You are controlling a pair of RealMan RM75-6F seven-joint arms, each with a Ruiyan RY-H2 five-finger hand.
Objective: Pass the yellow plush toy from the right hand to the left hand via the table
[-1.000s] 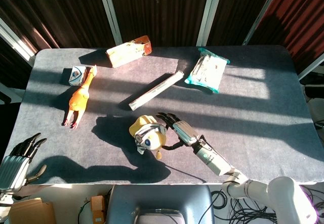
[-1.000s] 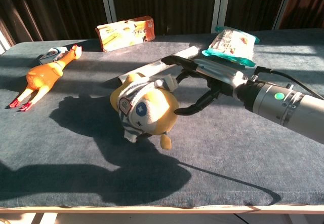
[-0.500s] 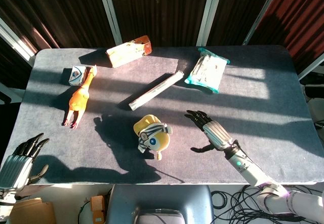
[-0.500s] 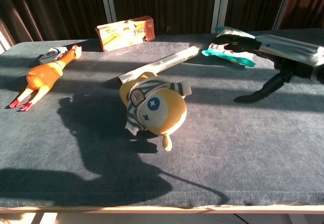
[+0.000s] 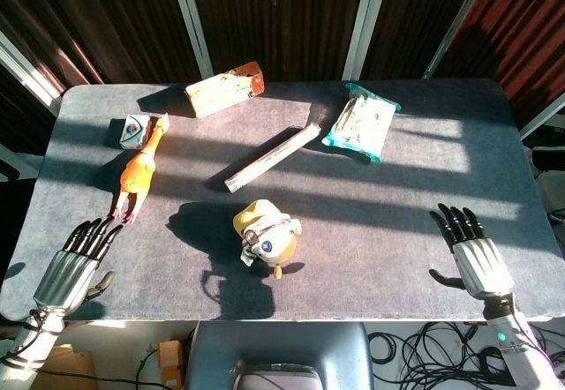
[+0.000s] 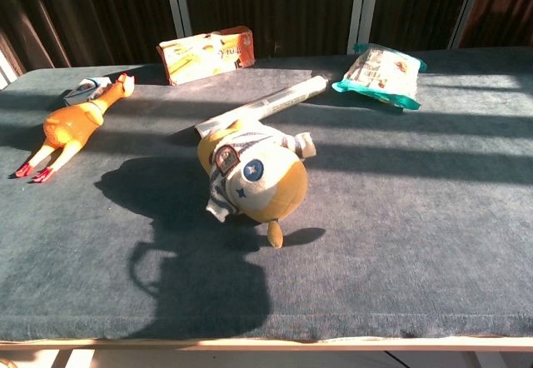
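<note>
The yellow plush toy [image 5: 267, 236] lies by itself on the grey table [image 5: 406, 205], near the middle of the front half; the chest view shows the plush toy [image 6: 252, 178] with its striped cap and blue eye. My right hand [image 5: 474, 256] hovers at the table's front right corner, fingers spread, holding nothing, far from the toy. My left hand [image 5: 76, 265] is at the front left corner, fingers apart and empty. Neither hand appears in the chest view.
An orange rubber chicken [image 5: 140, 167] and a small blue-white packet [image 5: 131, 130] lie at the left. An orange box [image 5: 225, 88] sits at the back. A long wrapped stick [image 5: 272, 157] lies diagonally just behind the toy. A teal snack bag [image 5: 361, 122] rests at the back right.
My right hand let go of the plush toy and drew back to the front right corner. The toy stays on the table. My left hand has moved in over the front left corner.
</note>
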